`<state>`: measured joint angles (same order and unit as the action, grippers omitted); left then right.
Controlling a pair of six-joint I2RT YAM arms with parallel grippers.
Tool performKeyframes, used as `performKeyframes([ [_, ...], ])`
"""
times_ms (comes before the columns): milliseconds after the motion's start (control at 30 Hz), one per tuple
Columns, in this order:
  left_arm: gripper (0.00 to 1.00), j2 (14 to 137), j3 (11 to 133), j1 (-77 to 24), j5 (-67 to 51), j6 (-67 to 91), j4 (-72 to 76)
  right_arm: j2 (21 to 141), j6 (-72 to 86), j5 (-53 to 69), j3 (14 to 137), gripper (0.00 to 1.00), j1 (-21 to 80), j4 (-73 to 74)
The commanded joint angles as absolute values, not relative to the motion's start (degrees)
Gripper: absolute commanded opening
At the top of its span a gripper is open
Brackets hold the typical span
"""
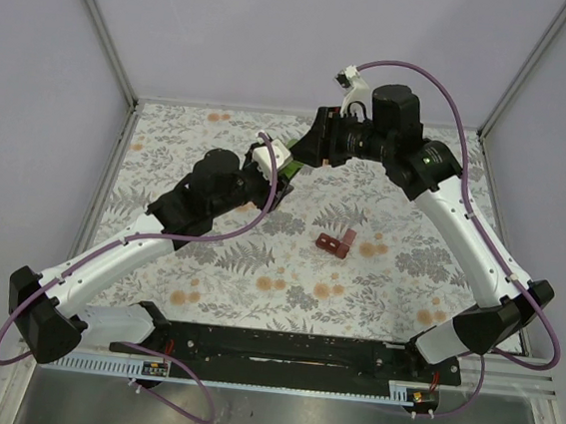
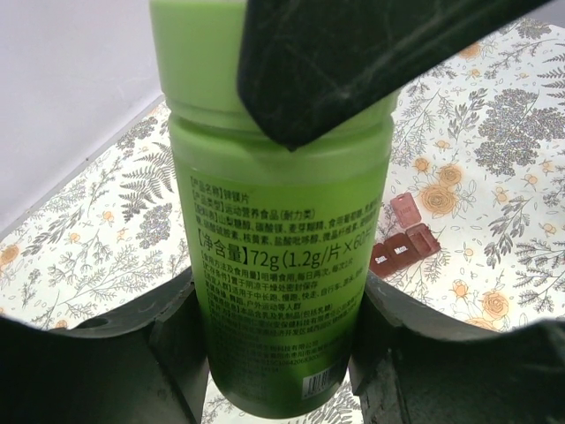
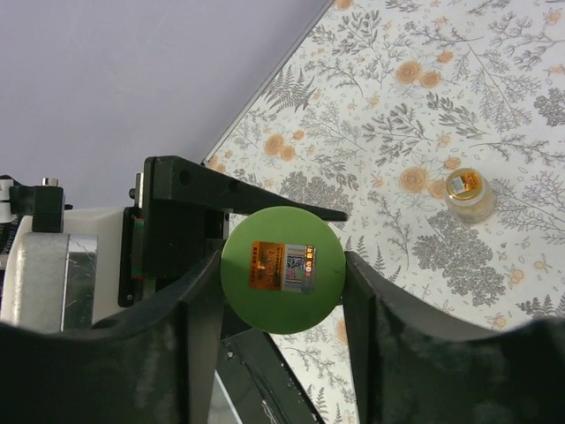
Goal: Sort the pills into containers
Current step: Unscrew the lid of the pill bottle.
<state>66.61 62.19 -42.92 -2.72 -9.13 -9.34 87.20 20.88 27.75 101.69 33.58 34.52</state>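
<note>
Left claw (image 2: 278,349) gripping glossy green bottle (image 2: 278,221) — cylindrical, right claw (image 3: 282,296) pinching round cap (image 3: 282,309)

Green bottle (image 2: 278,265): opaque bright-green cylinder, printed black label text, orange sticker on the cap end. It is off the cloth (image 1: 385,192), with the left gripper (image 2: 278,327) clamped on its body and the right gripper (image 3: 282,283) on its cap.
Pill box (image 2: 408,243): dark red, flat on the cloth, one lid flipped open, "Sun"/"Mon" labels.
Small bottle (image 3: 466,193): pale body, orange top, upright on the cloth, well apart.
</note>
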Motion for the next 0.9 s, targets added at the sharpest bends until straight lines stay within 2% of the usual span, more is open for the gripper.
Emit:
performKeyframes([
  [0, 0.00, 65.92, 62.31, -43.24, -3.33, -10.02, -5.54, 87.54, 19.52, 29.79, 103.27, 0.38, 32.69, 32.08],
  [100, 0.00, 65.22, 62.14, -43.07, -8.42, -10.02, -6.32, 87.28, 15.05, 32.51, 103.53, 0.26, 32.61, 32.69],
  [133, 0.00, 65.04, 62.31, -42.72, -11.74, -10.02, -6.94, 87.01, 13.12, 34.26, 103.36, 0.25, 32.43, 32.70],
  [400, 0.00, 65.22, 63.81, -38.67, -45.14, -8.26, -11.51, 82.27, -14.03, 47.63, 102.40, 0.25, 32.43, 38.66],
  [633, 0.00, 65.83, 63.90, -37.44, -60.53, -12.48, -15.91, 81.04, -33.90, 48.69, 105.02, 0.25, 32.52, 49.73],
  [733, 0.00, 67.58, 64.42, -36.57, -66.78, -11.43, -15.65, 81.03, -38.05, 49.57, 106.25, 0.25, 32.52, 52.72],
  [867, 0.00, 68.64, 65.13, -36.21, -68.12, -10.72, -15.64, 80.95, -38.59, 49.75, 107.66, 0.25, 32.43, 53.88],
])
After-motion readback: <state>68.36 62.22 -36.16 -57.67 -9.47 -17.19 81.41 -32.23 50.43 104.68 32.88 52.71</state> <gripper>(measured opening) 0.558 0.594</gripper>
